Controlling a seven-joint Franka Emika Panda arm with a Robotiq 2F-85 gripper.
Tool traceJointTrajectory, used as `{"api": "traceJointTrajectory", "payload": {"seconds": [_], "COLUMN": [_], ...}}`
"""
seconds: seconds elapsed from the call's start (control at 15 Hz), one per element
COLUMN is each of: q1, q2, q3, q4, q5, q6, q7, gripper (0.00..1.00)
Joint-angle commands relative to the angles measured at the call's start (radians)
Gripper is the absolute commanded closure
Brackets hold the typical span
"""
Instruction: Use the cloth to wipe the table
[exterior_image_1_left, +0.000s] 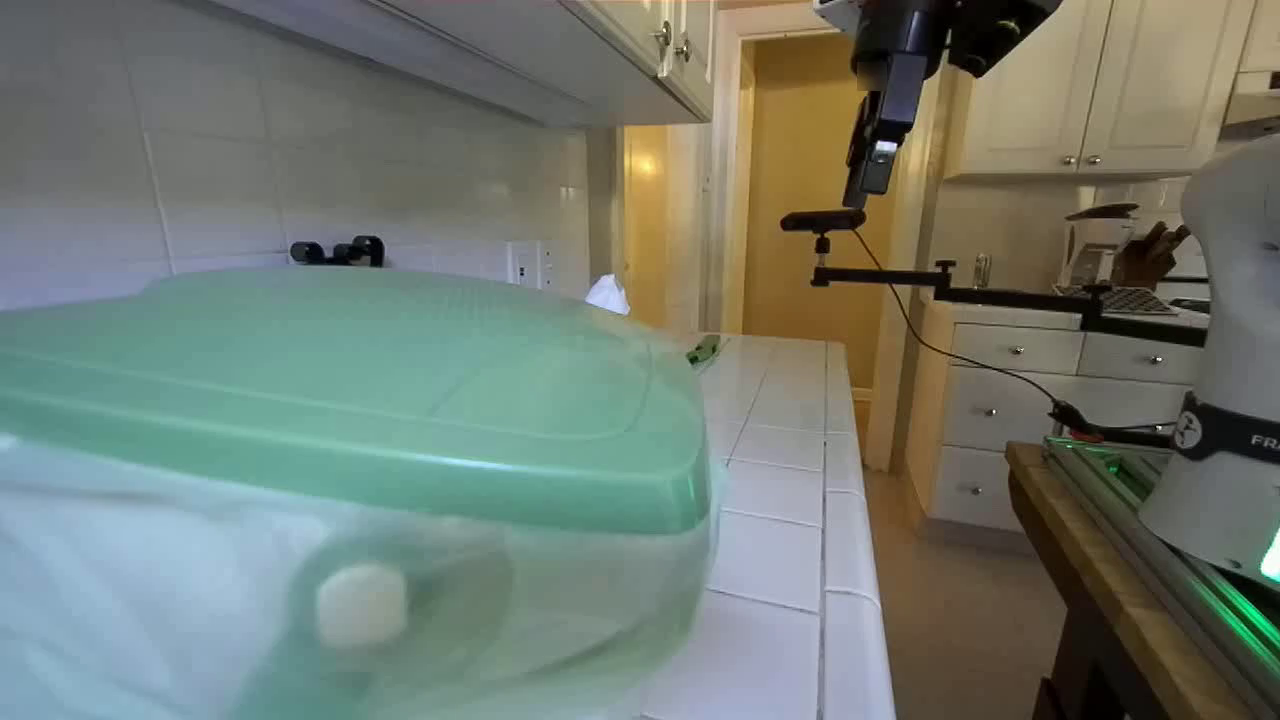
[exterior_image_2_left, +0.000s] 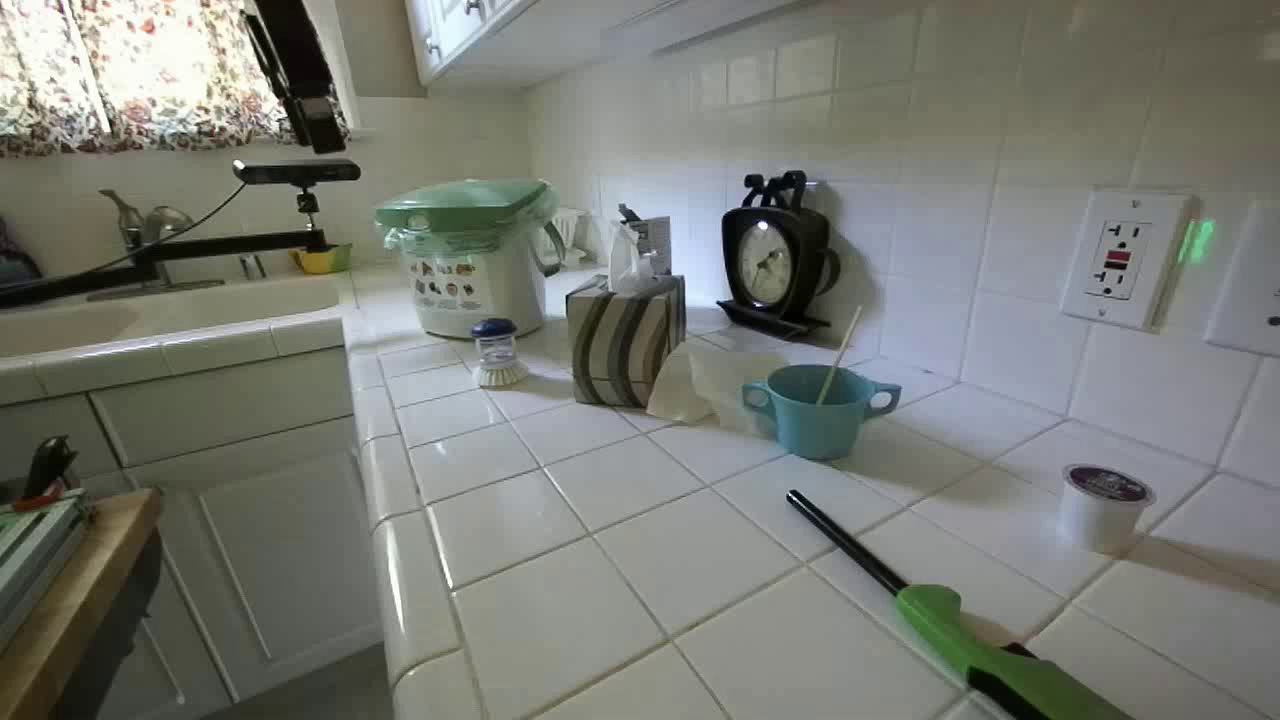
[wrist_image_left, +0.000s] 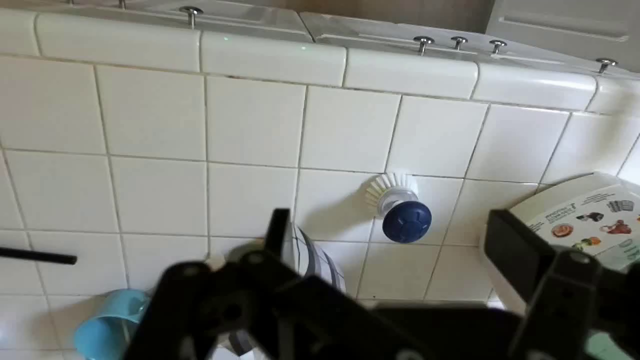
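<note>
Far left in an exterior view, the gripper (exterior_image_2_left: 316, 125) hangs in the air, well above the counter (exterior_image_2_left: 520, 600), and per the wrist view its fingers (wrist_image_left: 517, 247) are spread wide with nothing pinched. To the right there's a green-lidded tub (exterior_image_2_left: 470, 270), a brush (exterior_image_2_left: 496, 352), then a tissue box (exterior_image_2_left: 622, 345). Right beside that is what I'm taking for the cloth (exterior_image_2_left: 715, 385), a limp pale sheet (could honestly be paper towel, hard to tell). The blue cup (exterior_image_2_left: 815, 420) hides its right end, so no idea if it's standing on it. Farther right: a lighter (exterior_image_2_left: 940, 620) and a coffee pod (exterior_image_2_left: 1103, 512).

So my read is it's at the fetch-the-cloth stage, no wiping yet. Next move should be over to the spot between tissue box and cup, down low, then pinch a loose edge of the cloth on the tissue box side so the cup doesn't get snagged. Wiping the counter itself would come after that, I'd think.
</note>
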Motion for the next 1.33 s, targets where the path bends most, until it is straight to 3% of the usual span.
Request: {"api": "traceJointTrajectory", "payload": {"seconds": [0.0,0.27,0.6,1.27], "q1": [-0.016,-0.016,-0.092,-0.149], "q2": [0.0,0.0,0.165,0.551], "q3": [0.014,0.014,-0.008,-0.065], "q4": [0.003,0.003,0.03,0.157], "q5": [0.01,0.01,0.003,0.026], "q6": [-0.004,-0.004,0.09,0.538], "q7": [-0.008,-0.008,0.038,-0.006], "gripper": [0.0,0.0,0.0,0.0]}}
